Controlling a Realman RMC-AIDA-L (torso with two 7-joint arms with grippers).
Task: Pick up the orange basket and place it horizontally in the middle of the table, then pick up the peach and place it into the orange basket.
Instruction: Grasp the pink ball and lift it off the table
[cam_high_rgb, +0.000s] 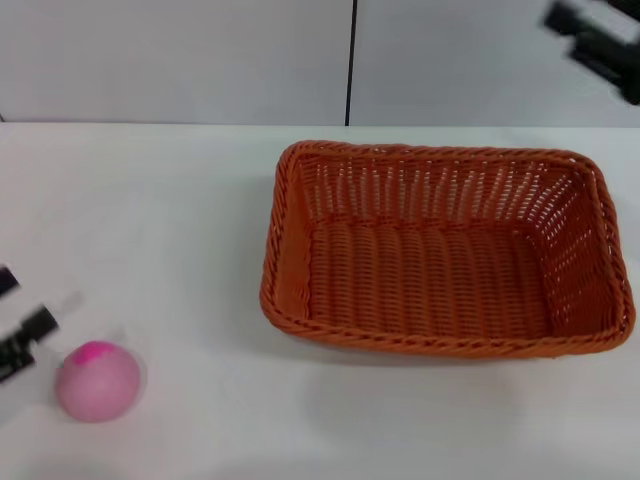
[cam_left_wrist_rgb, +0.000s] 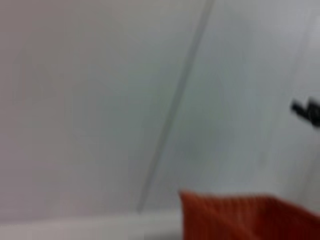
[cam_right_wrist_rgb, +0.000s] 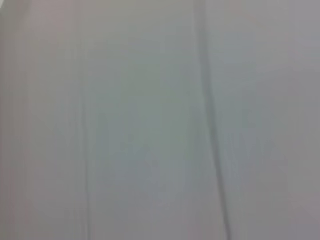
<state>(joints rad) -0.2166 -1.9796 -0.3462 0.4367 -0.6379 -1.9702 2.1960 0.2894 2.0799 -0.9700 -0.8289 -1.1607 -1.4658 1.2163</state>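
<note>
The orange basket (cam_high_rgb: 440, 250) lies lengthwise across the white table (cam_high_rgb: 150, 220), right of centre, with nothing in it; one corner of it (cam_left_wrist_rgb: 240, 220) shows in the left wrist view. The peach (cam_high_rgb: 97, 381), pale pink with a magenta patch on top, rests on the table near the front left corner. My left gripper (cam_high_rgb: 30, 310) is at the left edge, just beside and behind the peach, open and not holding it. My right gripper (cam_high_rgb: 600, 45) hangs high at the back right, above and behind the basket; it also appears as a small dark shape (cam_left_wrist_rgb: 307, 111) in the left wrist view.
A pale wall with a dark vertical seam (cam_high_rgb: 351, 60) stands behind the table. The right wrist view shows only that wall. Bare tabletop lies between the peach and the basket.
</note>
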